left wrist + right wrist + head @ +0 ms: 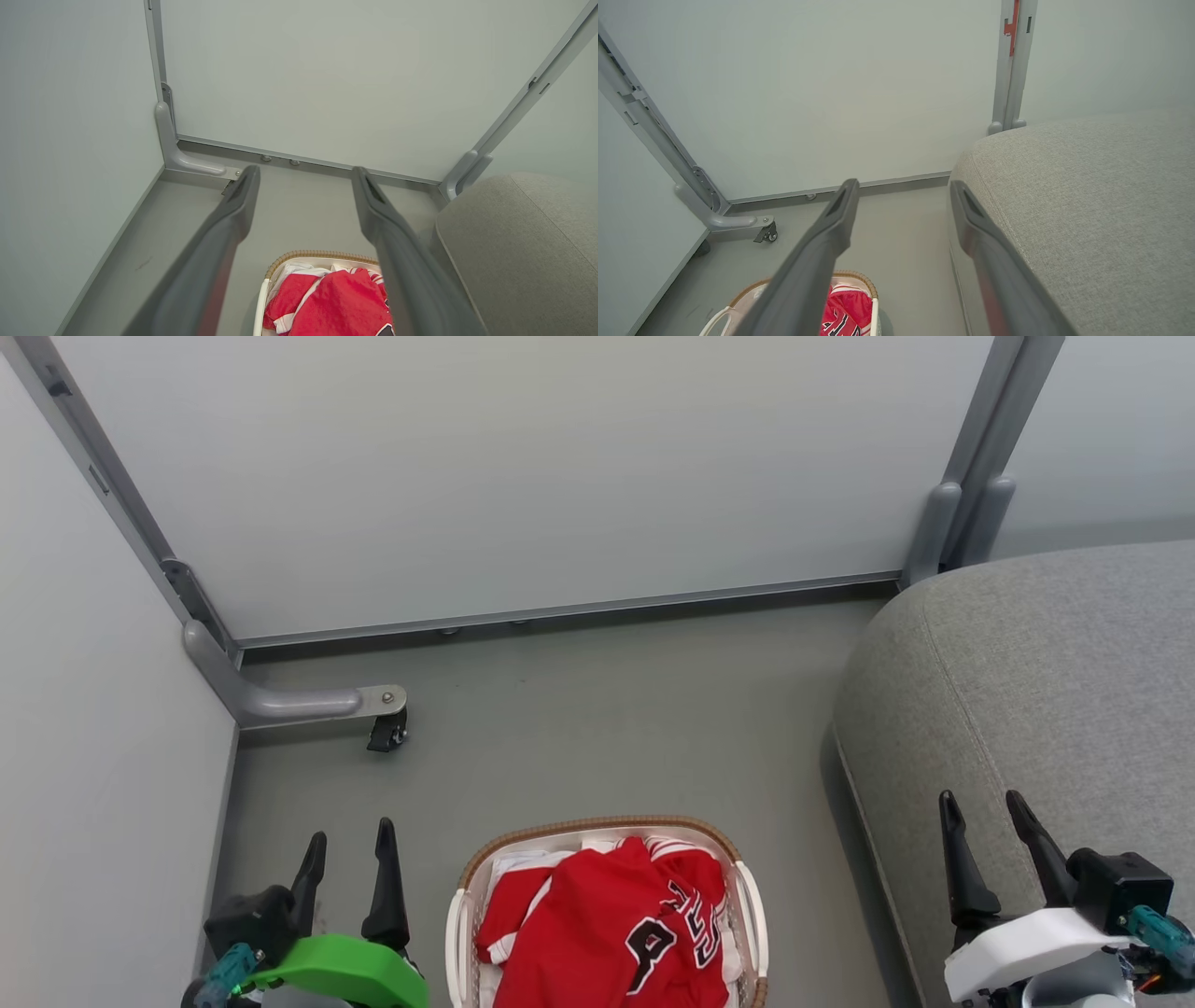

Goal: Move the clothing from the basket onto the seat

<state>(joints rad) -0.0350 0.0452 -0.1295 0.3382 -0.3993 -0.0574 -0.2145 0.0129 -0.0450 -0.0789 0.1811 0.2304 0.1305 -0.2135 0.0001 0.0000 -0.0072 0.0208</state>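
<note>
You've one basket (597,823) bottom centre with red clothing (597,924) heaped inside, count unclear; one seat (1046,681) at right. Your left gripper (351,835) and right gripper (982,800) both gape wide, empty.

Left tool (352,833) has black fingers and green wrist shell; right tool (980,797) has white shell
</note>
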